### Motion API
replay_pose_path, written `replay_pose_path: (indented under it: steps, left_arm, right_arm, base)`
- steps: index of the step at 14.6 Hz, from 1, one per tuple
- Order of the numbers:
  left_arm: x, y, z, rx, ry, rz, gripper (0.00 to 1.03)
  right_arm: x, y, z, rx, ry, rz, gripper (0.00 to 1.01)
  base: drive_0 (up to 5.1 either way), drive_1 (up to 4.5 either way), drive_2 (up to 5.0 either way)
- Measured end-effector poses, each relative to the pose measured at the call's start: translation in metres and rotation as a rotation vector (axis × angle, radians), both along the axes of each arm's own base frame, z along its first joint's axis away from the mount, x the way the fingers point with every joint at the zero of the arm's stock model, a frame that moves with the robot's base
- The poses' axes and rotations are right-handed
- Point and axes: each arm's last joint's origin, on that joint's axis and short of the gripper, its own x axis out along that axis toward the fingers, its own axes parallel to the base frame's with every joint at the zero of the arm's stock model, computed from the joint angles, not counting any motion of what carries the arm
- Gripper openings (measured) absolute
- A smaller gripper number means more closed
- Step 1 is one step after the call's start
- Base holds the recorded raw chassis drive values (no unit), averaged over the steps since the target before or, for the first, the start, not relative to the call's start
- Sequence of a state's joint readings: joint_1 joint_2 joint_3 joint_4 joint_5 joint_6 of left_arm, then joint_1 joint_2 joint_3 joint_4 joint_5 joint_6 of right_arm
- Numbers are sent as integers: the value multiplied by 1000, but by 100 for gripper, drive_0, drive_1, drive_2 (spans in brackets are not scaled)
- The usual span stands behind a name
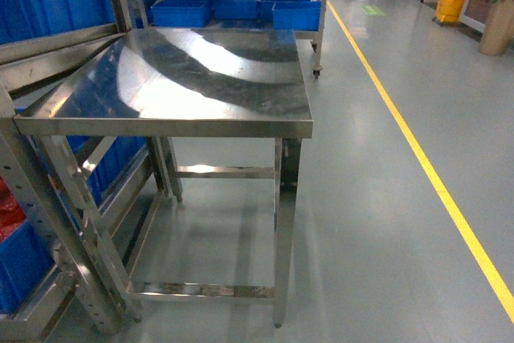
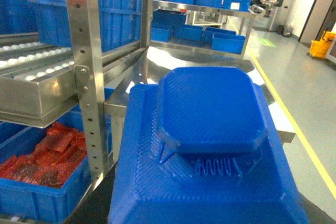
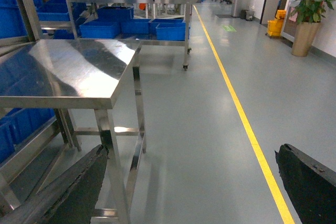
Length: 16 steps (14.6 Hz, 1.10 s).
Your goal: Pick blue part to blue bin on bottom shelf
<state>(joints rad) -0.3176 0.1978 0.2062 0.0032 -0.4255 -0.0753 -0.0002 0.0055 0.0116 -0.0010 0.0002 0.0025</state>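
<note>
Blue part: I see it only in the left wrist view, where it fills the lower centre of the frame, a ribbed bright-blue block with a rounded octagonal top; its lower edge is cut off by the frame bottom.
Left fingers: I cannot make them out; the part sits so close to the left wrist camera that it hides whatever holds it, so I cannot tell how they stand.
Right fingers: two dark pads show at the lower left and lower right corners of the right wrist view, set wide apart with nothing between them but grey floor.
Desk: a bare stainless top in the upper left of the head view; neither arm appears in that view.
Roller shelf: at the left edge of the left wrist view, a steel tier with rows of white rollers, partly cut off by the frame.
Perforated post: upright, just right of that tier, hiding part of the rack.
Blue bin: lower left of the left wrist view, below the roller tier, holding red packets; only part of it shows.
Yellow line: runs diagonally down the floor on the right.
</note>
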Motion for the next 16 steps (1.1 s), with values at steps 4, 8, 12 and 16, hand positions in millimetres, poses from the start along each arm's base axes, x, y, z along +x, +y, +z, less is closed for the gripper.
replay_pose_path:
  steps: [4,8,12,16]
  left_arm:
    - [0,0,0,-1,-4,-7,43]
    - [0,0,0,-1,-3,-4,43]
    - [0,0,0,-1,-3,-2,43]
    - [0,0,0,-2,-5,-3,43]
  right_arm:
    - [0,0,0,0,4,-3,98]
    - [0,0,0,0,1,0,98]
    - [0,0,0,0,4,0,98]
    - [0,0,0,0,2,0,98]
  base:
    - [-369,181,181]
    - [-491,255,255]
    - [-492,248,248]
    - [-495,246,246]
